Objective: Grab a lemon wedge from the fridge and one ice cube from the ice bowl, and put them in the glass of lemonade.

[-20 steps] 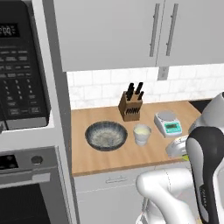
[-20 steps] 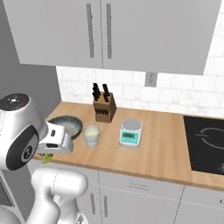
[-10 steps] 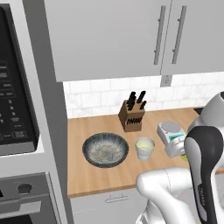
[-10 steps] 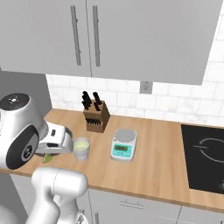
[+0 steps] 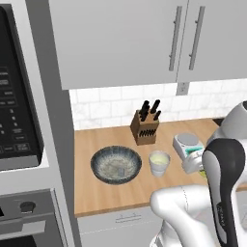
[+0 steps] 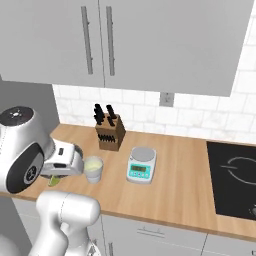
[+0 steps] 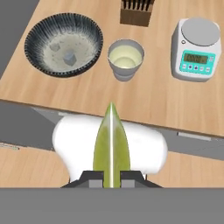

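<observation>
Table (image 7: pixel 144 103) carries, around the glass (image 7: pixel 125 59): bowl (image 7: pixel 64 42) just beside it on the knife-block-free side, scale (image 7: pixel 197 49) near on the other, knife block (image 7: pixel 136 12) behind. Glass holds pale yellow drink, rim clear. Ice cube (image 7: pixel 68 57) sits in the bowl. Jaws pinched narrow on the lemon wedge (image 7: pixel 111 144), held off the table edge, short of the glass. To do it well, I'd say: carry the wedge straight over the glass mouth, centre it, go low before release so the sliver doesn't bounce off the rim. Keep clear of the bowl.
</observation>
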